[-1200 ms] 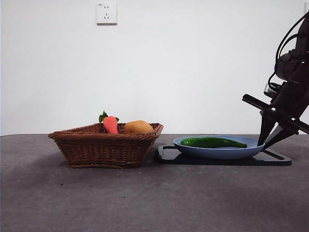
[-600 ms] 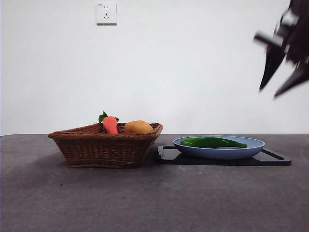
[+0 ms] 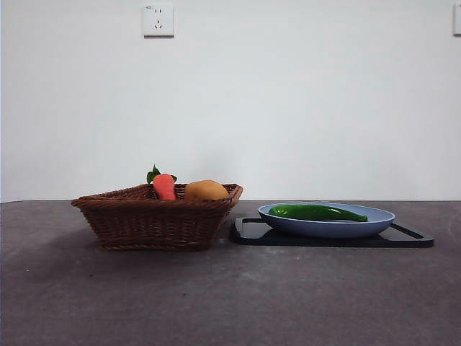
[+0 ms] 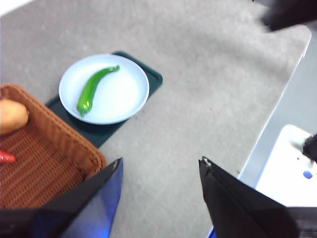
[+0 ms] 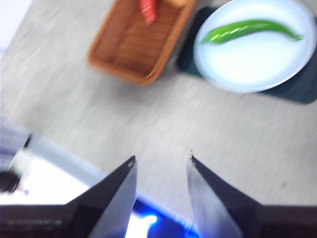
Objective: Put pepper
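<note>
The long green pepper [image 3: 317,213] lies on a pale blue plate [image 3: 378,220] that rests on a dark tray [image 3: 248,232]. From high above, the left wrist view shows the pepper [image 4: 92,89] on the plate [image 4: 126,94], and so does the right wrist view, with the pepper [image 5: 247,29] on the plate [image 5: 252,64]. My left gripper [image 4: 161,171] is open and holds nothing. My right gripper [image 5: 161,163] is open too, far above the table. Neither arm shows in the front view.
A wicker basket [image 3: 155,220] stands left of the tray, holding a red-orange vegetable [image 3: 164,184] with leaves and an orange-yellow fruit [image 3: 207,190]. A wall socket [image 3: 159,19] is high on the back wall. The table's edge [image 4: 277,109] runs beside a white surface.
The dark arm that stood beside the plate at the right has risen and left the front view. The pepper, plate and basket have not moved.
</note>
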### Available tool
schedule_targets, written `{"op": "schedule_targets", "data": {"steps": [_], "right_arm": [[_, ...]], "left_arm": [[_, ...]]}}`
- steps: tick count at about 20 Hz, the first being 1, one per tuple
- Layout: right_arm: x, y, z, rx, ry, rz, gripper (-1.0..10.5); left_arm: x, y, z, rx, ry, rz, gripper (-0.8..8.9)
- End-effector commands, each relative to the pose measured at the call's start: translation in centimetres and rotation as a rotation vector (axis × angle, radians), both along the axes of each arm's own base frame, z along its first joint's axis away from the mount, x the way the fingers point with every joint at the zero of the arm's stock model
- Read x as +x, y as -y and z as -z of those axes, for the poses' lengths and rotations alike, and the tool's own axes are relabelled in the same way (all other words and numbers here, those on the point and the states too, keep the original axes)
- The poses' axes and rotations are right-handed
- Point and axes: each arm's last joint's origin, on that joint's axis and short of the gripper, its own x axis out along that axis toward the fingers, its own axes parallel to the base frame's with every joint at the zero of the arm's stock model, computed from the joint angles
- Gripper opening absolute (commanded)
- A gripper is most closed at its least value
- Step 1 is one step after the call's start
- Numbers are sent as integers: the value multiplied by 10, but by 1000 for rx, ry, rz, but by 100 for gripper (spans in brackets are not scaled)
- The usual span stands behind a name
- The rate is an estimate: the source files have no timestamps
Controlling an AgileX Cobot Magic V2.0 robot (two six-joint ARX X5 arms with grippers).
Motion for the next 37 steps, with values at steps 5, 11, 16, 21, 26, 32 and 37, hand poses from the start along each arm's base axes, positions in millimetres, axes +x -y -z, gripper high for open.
{"op": "schedule_targets", "data": {"steps": [5, 11, 16, 21, 26, 32, 37], "right_arm": [[-31, 3, -7, -14, 29, -50, 44], [-29, 3, -6, -21, 31, -64, 11], [-29, 3, -6, -21, 29, -60, 11], [-28, 3, -6, -21, 28, -60, 11], [-29, 3, -6, -21, 29, -60, 11], [-29, 3, -6, -21, 29, -60, 11], [-29, 3, -6, -21, 29, -60, 11]], "left_arm": [[-1, 2, -5, -14, 12, 6, 208], [-1, 2, -6, -16, 13, 6, 8], [0, 3, -7, -32, 29, 6, 8], [2, 4, -10, -57, 55, 6, 8], [5, 2, -16, -65, 143, -8, 8], [15, -52, -50, -230, 500, -265, 8], [-12, -110, -22, -306, 766, -520, 8]]}}
